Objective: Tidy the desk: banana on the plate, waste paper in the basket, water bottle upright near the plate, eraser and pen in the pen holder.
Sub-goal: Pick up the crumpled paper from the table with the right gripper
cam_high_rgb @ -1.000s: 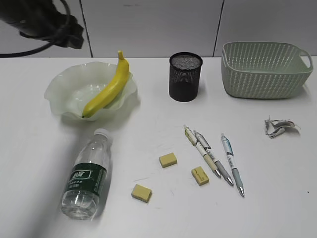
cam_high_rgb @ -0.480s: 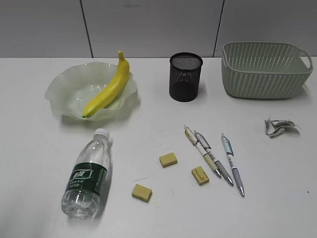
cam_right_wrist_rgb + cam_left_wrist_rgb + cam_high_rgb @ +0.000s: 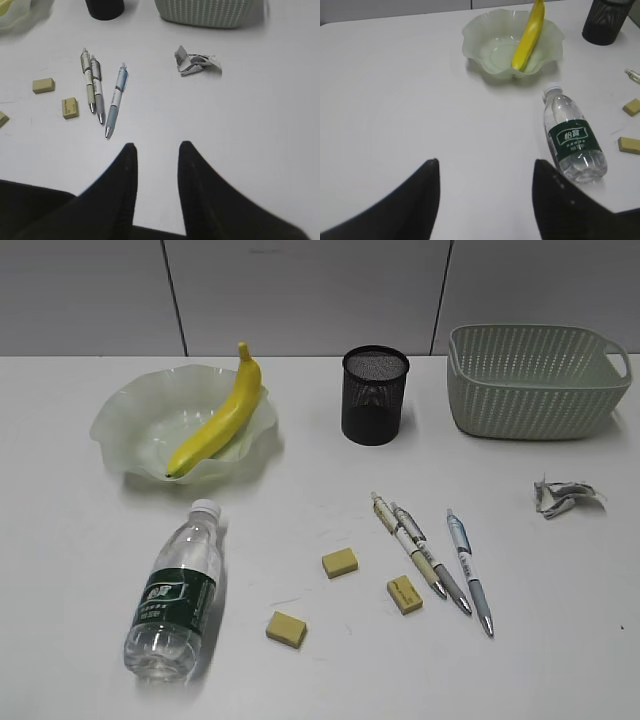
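Observation:
The banana [image 3: 220,423] lies in the pale-green plate [image 3: 125,425] at the back left; both also show in the left wrist view, banana [image 3: 529,35] and plate [image 3: 485,42]. The water bottle [image 3: 175,595] lies on its side below the plate, also seen in the left wrist view [image 3: 572,135]. Three pens [image 3: 430,558] and three yellow erasers [image 3: 340,562] lie mid-desk. The waste paper [image 3: 565,496] lies at right. The pen holder [image 3: 374,395] and basket [image 3: 535,380] stand at the back. My left gripper [image 3: 485,167] is open and empty. My right gripper [image 3: 157,150] is open and empty.
The white desk [image 3: 80,540] ends at a grey wall behind. The pens [image 3: 100,90], erasers [image 3: 70,107] and paper [image 3: 195,62] show in the right wrist view. Neither arm shows in the exterior view.
The left arm, a dark shape at the top left one second ago, has left the exterior view. The objects have not moved.

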